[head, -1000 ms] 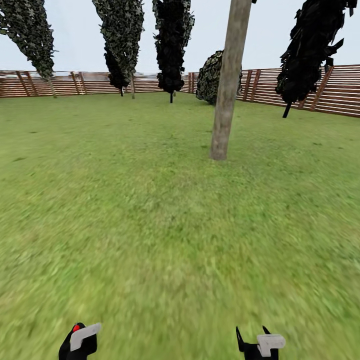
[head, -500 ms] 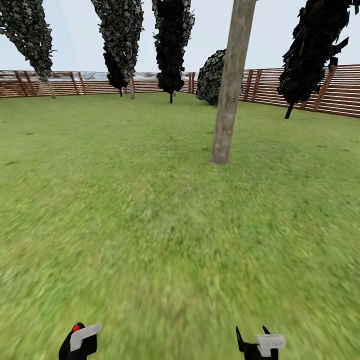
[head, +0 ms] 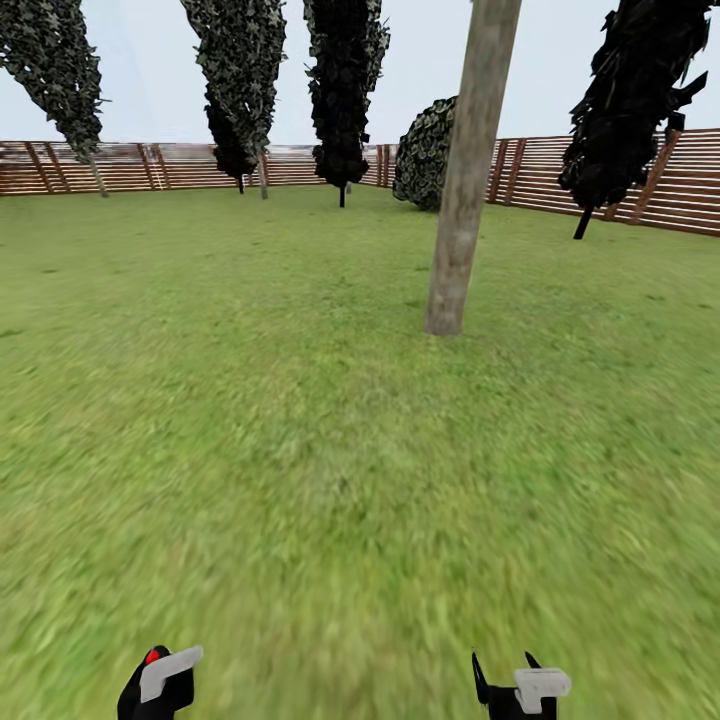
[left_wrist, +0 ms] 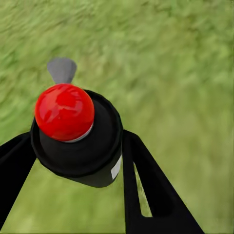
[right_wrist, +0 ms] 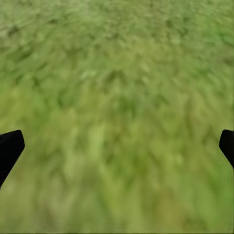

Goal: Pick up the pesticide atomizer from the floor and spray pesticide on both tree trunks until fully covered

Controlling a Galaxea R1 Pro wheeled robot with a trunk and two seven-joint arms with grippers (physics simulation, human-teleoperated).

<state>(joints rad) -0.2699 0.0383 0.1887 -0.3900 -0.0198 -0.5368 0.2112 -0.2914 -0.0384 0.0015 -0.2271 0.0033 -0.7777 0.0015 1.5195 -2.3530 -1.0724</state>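
One step looks done: left gripper [left_wrist: 78, 161] is clamped round the pesticide atomizer [left_wrist: 75, 141], red cap [left_wrist: 64, 111] up, over lawn [head: 300, 450]. Right gripper [right_wrist: 117, 146] hangs wide, nothing between its fingers. Ahead and right of both, well apart, smooth tree trunk [head: 462, 190] stands bare-looking; spraying both trees judged still to do.
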